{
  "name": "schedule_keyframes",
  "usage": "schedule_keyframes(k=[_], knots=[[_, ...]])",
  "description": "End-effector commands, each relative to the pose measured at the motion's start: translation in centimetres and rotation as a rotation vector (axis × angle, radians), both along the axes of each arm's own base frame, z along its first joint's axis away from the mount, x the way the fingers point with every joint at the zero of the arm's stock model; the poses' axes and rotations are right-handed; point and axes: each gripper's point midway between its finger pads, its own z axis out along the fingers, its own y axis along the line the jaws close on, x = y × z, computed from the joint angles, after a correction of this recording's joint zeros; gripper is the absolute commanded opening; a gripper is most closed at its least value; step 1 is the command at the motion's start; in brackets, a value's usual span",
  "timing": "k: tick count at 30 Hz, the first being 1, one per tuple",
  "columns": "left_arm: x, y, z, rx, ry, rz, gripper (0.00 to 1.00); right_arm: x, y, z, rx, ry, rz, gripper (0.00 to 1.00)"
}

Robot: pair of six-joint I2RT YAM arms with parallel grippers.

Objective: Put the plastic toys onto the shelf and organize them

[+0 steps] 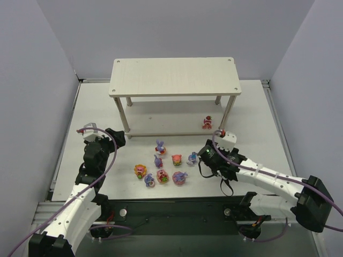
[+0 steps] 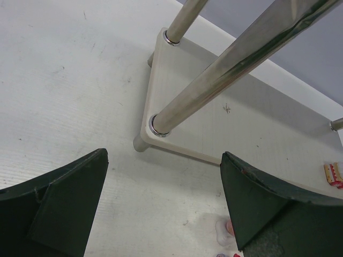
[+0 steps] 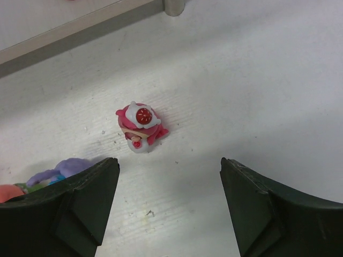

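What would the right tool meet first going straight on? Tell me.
Probably the pink-and-red toy on the table, lying just ahead of the open right tool, a little left of centre. Beyond it runs the shelf edge; depth is unclear.

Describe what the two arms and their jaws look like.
Both the left arm and the right arm have white links joined by bulky black joint housings. A thin purple cable runs along each arm. In the wrist views, the jaws are dark, broad and wedge-shaped.
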Motion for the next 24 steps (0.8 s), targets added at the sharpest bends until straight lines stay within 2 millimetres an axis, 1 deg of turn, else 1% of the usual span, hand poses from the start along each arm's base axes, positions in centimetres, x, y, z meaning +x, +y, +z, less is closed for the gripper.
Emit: schedule_keyframes(k=[1, 3, 6, 11, 24], knots=[[0.4, 0.2, 2.7, -0.010, -0.065, 0.013, 0.96, 1.7, 0.7, 0.9, 0.011, -0.019, -0.060, 0.78], [0.3, 0.4, 2.6, -0.007, -0.064, 0.020, 0.96, 2.1, 1.3, 0.4, 0.012, -0.007, -0.050, 0.78], [0.3, 0.4, 2.6, -0.004, -0.063, 0.023, 0.96, 2.5, 1.7, -0.3, 0.006, 0.006, -0.054, 0.79], [0.3, 0.4, 2.5, -0.003, -0.061, 0.021, 0.96, 3.0, 2.0, -1.4, -0.010, 0.033, -0.075, 0.78], [0.3, 0.5, 2.2, 0.003, -0.051, 0.027, 0.96, 4.4, 2.3, -2.1, -0.026, 0.039, -0.113, 0.69]])
